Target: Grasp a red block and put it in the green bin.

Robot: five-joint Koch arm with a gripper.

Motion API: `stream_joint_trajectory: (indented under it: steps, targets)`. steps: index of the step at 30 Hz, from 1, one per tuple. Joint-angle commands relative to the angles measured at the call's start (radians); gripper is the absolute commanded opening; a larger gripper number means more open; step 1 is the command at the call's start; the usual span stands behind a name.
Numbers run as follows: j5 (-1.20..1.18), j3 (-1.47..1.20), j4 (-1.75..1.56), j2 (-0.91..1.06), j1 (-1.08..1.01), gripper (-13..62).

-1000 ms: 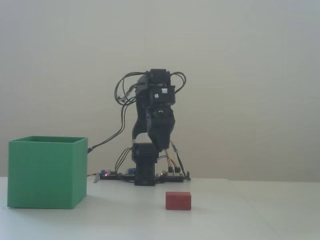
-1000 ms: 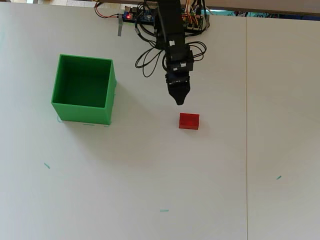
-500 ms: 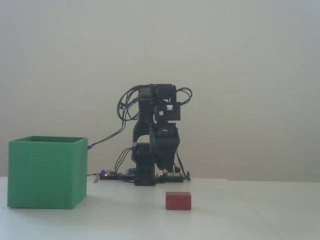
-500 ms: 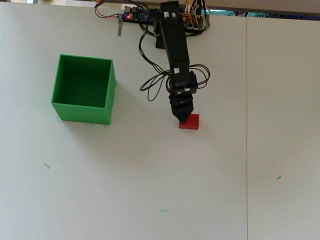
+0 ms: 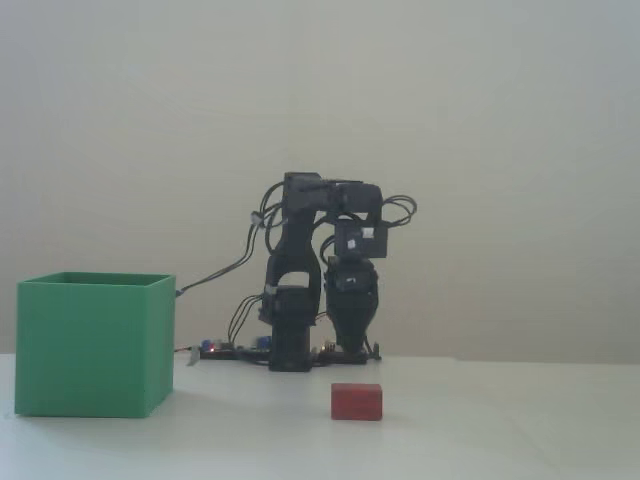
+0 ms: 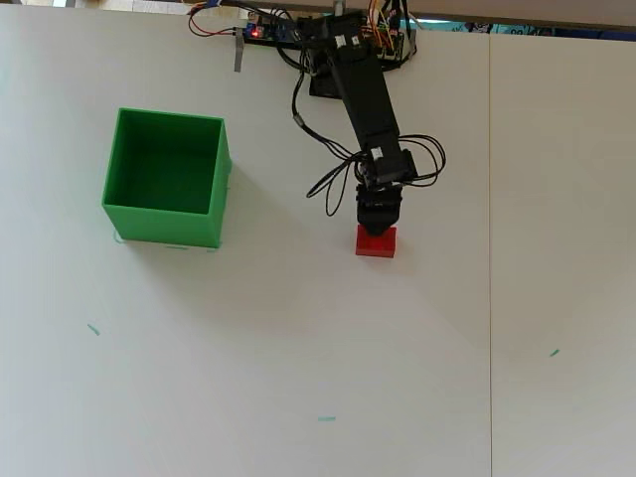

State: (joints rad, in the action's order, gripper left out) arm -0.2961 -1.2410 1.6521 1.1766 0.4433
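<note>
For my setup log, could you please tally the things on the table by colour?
Red: 1, the red block.
Green: 1, the green bin.
Black: 1, the arm with its hand.
Total: 3.

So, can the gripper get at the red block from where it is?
Probably yes. The gripper hangs just behind the red block, which lies alone on the table with nothing around it; the green bin stands well off to the left in the overhead view.

Black jointed arm [image 6: 366, 94], looping black cables [image 6: 328, 184]
</note>
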Motion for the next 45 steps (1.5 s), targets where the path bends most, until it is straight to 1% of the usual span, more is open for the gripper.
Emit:
stream_joint_trajectory:
  steps: [1, 11, 21, 35, 45]
  targets:
    - [-0.044, 0.063, 0.031, 0.003, 0.014, 41.2]
    - [-0.091, 0.196, 0.031, -0.064, 0.012, 41.2]
    - [-0.149, 0.219, 0.040, -0.087, 0.146, 41.2]
    - [-0.149, 0.337, 0.046, -0.210, 0.029, 41.2]
    - [-0.114, 0.337, 0.048, -0.287, 0.021, 40.9]
